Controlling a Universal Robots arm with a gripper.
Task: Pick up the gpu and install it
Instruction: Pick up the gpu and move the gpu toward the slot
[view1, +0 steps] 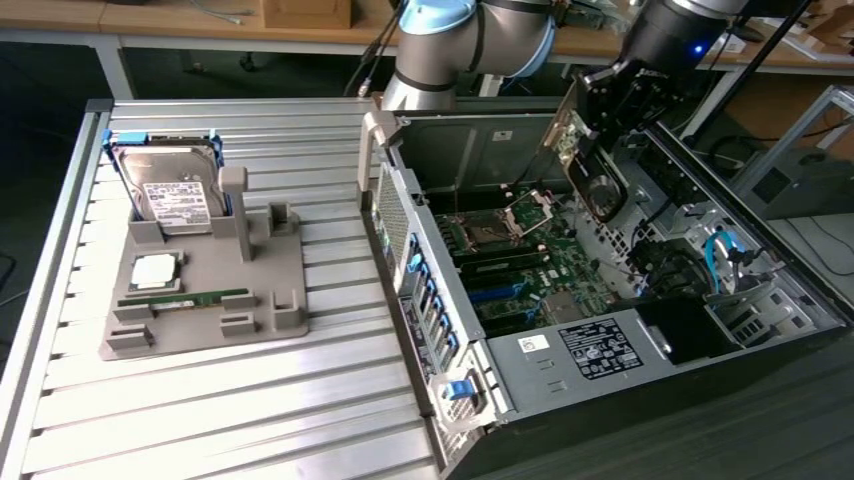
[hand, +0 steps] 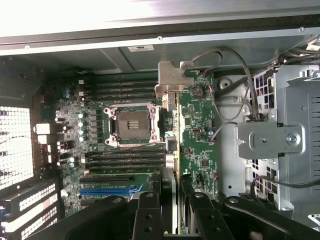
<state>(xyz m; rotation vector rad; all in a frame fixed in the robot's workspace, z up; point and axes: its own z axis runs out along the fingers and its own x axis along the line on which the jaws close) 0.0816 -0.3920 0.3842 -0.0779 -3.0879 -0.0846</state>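
exterior: gripper (view1: 603, 104) holds gpu (view1: 593, 168), fan (view1: 603, 192) visible | wrist: edge-on, probably above motherboard (hand: 198, 150)

I see the slatted metal surface (view1: 267, 400) carrying an open computer case (view1: 534, 375) directly beneath the claw (view1: 603, 120), and a grey holder tray (view1: 200, 325) well apart from the claw, toward the exterior view's left.

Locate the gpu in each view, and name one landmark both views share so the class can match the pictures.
Exterior view: the gpu is held on edge by the gripper above the open case, toward the exterior view's right.
Wrist view: the gpu is seen edge-on, clamped in the gripper.
Shared landmark: the motherboard beneath the card.
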